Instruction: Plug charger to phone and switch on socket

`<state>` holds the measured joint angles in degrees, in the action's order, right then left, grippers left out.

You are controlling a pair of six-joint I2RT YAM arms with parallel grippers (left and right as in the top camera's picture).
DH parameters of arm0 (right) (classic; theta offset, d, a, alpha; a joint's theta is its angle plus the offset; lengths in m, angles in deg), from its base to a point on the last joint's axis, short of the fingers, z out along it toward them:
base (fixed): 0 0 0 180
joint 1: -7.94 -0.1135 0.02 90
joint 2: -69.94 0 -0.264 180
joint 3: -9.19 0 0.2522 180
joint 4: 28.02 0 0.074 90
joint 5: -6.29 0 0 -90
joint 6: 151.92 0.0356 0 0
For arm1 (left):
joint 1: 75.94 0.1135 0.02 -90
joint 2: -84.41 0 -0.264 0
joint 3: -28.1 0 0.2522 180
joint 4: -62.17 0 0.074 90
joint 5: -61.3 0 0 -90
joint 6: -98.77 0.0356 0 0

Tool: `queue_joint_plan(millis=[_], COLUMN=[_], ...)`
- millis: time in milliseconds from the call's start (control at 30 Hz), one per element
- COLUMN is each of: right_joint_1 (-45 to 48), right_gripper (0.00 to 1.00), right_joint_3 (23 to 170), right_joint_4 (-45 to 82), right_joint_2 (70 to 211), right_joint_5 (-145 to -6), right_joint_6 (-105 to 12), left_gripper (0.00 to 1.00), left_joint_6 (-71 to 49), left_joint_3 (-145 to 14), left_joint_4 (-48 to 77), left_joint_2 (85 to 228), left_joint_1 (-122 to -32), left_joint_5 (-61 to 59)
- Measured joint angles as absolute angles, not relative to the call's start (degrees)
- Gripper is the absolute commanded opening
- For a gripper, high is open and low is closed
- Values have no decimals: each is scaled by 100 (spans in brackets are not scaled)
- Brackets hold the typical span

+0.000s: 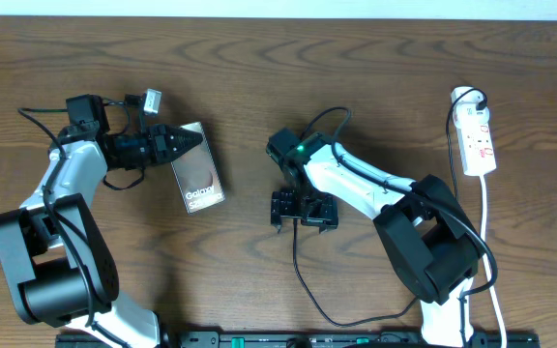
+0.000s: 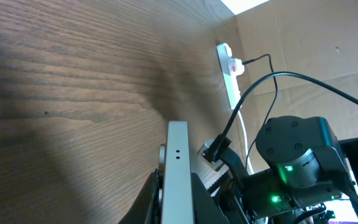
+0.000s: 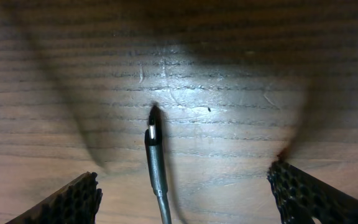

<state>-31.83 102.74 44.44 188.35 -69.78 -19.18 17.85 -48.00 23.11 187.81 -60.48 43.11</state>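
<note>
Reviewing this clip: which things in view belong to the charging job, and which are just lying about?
Part of the job: phone, gripped by the left hand; charger, its tip on the table inside the open right hand; socket, far right.
Not part of it: small silver camera at upper left; cardboard wall behind the table.

worktop point(image 1: 259, 77): dark wood grain, slight sheen; phone point(image 1: 199, 179) glossy; socket point(image 1: 478, 140) smooth white plastic; charger point(image 3: 156, 158) matt black, metal tip; right tool pads point(image 3: 73, 199) honeycomb-textured.
</note>
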Motion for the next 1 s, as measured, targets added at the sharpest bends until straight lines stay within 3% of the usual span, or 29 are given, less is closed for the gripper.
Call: queue_joint_plan(millis=[300,433,800,1000], right_joint_1=[-3183,-3183,-3183,-3183], right_gripper=[87,82,80,74], right_joint_3=[10287,10287,10287,10289], right_joint_4=[4671,4757,4733,4669], right_joint_2=[18874,18907,18907,18907], right_joint_5=[-7179,-7343,-7397,-7402], right_joint_6=[-1944,-1940,-1883,-1756], left_gripper=[7,8,7,7], left_joint_6=[1785,1785,1785,1785], left_joint_3=[-4800,-4800,-4800,-4800], left_joint_4=[2311,2311,2311,2311], left_joint_2=[18781,18783,18781,18781], left_joint_1=[-6048,-6048,-6048,-6046], left_joint_5=[4311,4311,4314,4311])
